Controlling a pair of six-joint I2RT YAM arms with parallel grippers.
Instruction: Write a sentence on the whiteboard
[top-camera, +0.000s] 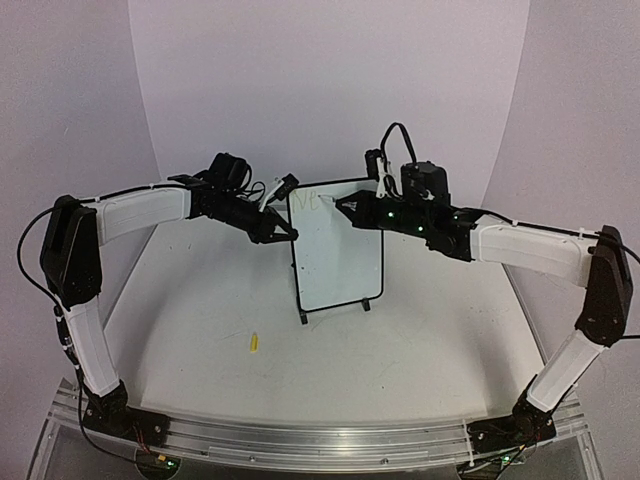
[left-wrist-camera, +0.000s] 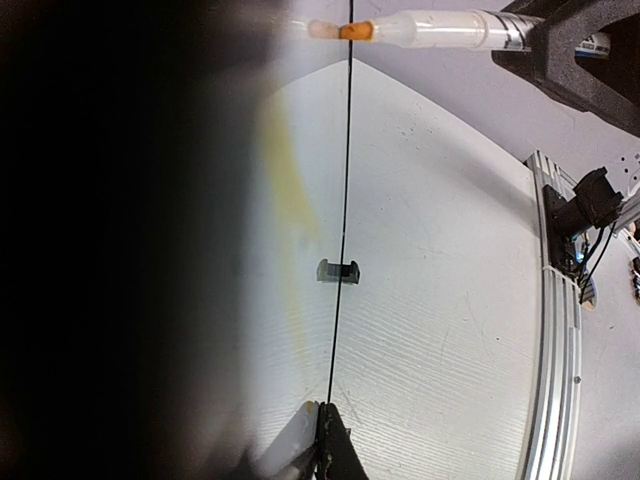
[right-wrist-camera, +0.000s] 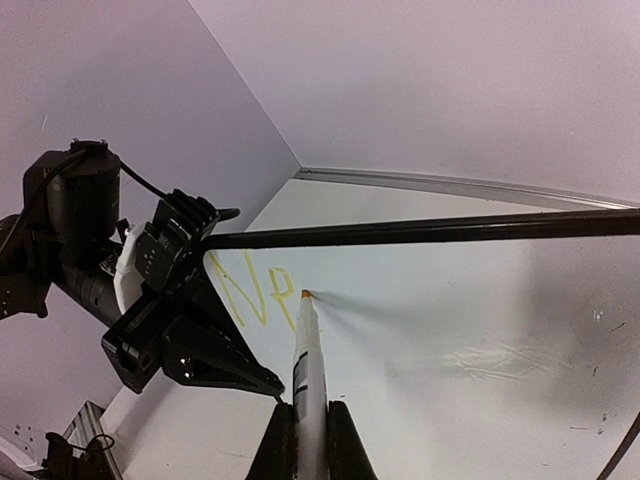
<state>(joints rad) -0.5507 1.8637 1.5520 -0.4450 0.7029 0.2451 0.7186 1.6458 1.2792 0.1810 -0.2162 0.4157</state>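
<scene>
White worktop (top-camera: 200, 300) carries the whiteboard (top-camera: 335, 250), upright at centre. Left claw (top-camera: 288, 236) clamps its left edge; right claw (top-camera: 345, 207) grips a marker (right-wrist-camera: 308, 355), tip on the board. We read only "Ne" of the sentence (right-wrist-camera: 255, 293); half the left wrist view is dark blur.

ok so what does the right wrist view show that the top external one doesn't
Only the right wrist view shows the yellow letters as clear strokes. It also shows the marker with its tip at the whiteboard, just right of them. Only the top external view shows the whole board standing on its feet and a yellow cap lying on the table. Both show the left tool gripping the board's edge and the right tool holding the marker.
</scene>
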